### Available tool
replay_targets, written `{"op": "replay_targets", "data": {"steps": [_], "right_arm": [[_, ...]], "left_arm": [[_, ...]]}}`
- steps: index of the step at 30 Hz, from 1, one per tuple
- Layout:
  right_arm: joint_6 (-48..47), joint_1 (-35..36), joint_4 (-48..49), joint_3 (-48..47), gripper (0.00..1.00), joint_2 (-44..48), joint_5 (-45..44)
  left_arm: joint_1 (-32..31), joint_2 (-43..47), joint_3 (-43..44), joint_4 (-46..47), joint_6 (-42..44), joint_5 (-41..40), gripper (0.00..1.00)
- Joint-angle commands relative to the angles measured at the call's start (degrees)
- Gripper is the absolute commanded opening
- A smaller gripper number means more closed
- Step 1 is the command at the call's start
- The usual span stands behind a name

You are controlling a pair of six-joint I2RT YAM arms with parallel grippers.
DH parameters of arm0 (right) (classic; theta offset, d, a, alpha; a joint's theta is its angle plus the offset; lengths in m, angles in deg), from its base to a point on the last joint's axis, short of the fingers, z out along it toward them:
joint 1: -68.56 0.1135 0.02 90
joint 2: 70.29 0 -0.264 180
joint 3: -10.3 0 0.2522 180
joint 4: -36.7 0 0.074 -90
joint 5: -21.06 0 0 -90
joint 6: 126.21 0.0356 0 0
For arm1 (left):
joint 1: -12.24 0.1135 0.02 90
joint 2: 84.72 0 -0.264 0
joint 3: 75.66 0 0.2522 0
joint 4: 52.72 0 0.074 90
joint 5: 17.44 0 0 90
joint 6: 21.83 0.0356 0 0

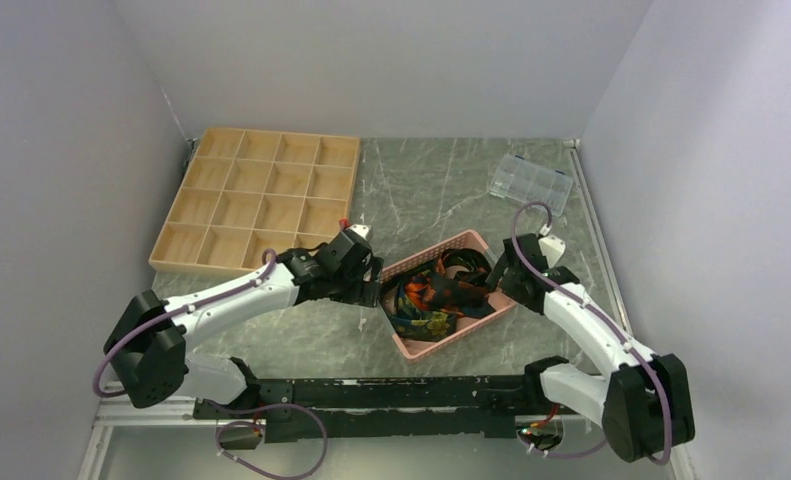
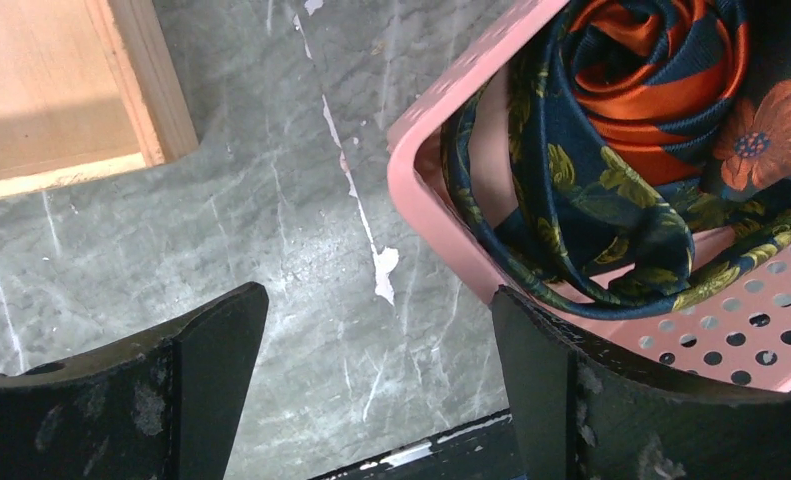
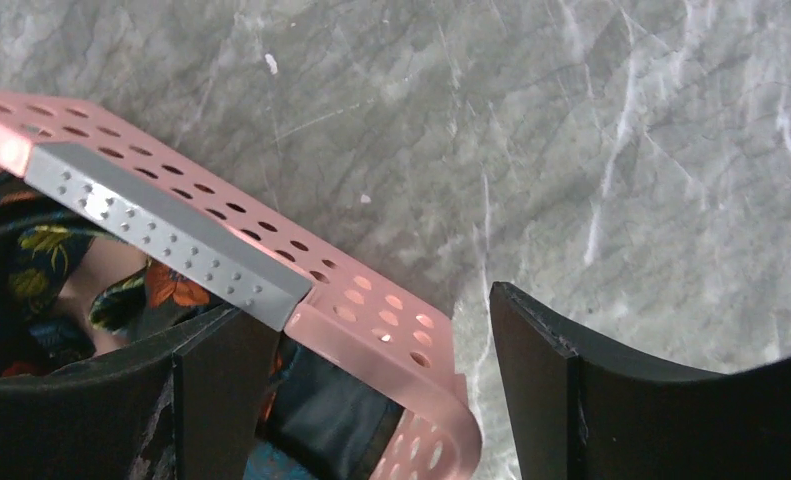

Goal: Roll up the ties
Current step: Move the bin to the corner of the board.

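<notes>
Lying tangled in the pink basket (image 1: 426, 252), the ties (image 1: 441, 292) look light, limp and slick; likely to slump and slide, so best pinched at a narrow end. Left gripper (image 2: 376, 295) gapes over the table (image 1: 421, 190) just beside the basket, holding nothing. Right gripper (image 3: 371, 305) straddles the basket wall, jaws apart, nothing clamped.

- Your ties (image 2: 611, 190): navy with yellow leaves, orange-navy stripes, orange flowers.
- Your basket (image 2: 421, 185): pink, hole-dotted.
- Your table (image 2: 301, 250): grey marble, white veins.
- Your tray (image 2: 41, 90): pale wood.
</notes>
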State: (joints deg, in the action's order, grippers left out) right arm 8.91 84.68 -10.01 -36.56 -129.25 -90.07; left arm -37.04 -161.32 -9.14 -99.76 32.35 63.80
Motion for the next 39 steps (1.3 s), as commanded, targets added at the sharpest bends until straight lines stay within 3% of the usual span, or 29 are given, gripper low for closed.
{"op": "replay_targets", "data": {"steps": [1, 9, 14, 17, 23, 28, 34, 39], "right_arm": [[-0.28, -2.58, 6.47, -0.97, 0.79, -3.39, 1.42], [-0.41, -5.89, 11.69, -4.7, 0.73, -12.03, 1.14], [-1.0, -6.1, 13.47, -10.55, 0.75, -17.79, -0.11], [-2.09, -6.19, 12.59, -15.53, 0.79, -20.91, -0.46], [-2.88, -6.47, 6.13, -25.55, 0.99, -21.96, -4.31], [-1.91, -6.71, 3.58, -25.7, 1.0, -16.55, -5.39], [-2.77, -7.68, 3.1, -23.57, 1.0, -14.81, -4.77], [-3.75, -9.44, 5.54, -20.15, 1.0, -16.24, -2.65]], "left_arm": [[-0.11, -2.87, 4.16, 2.64, 0.31, -2.44, 0.88], [-0.11, -9.52, 5.19, 6.02, -0.42, 0.73, 0.77], [-0.25, -11.97, 5.03, 13.52, 1.2, 7.91, 0.66], [-0.77, -14.81, 6.14, 16.32, 1.36, 10.56, 0.53], [-2.31, -20.28, 9.85, 17.62, -1.16, 8.9, 0.33], [-2.31, -22.77, 11.81, 17.73, -4.45, 5.76, 0.17], [-2.32, -24.5, 15.09, 17.08, -6.0, 5.35, 0.12], [-2.32, -22.81, 13.79, 17.29, -6.53, 5.12, 0.18]]}}
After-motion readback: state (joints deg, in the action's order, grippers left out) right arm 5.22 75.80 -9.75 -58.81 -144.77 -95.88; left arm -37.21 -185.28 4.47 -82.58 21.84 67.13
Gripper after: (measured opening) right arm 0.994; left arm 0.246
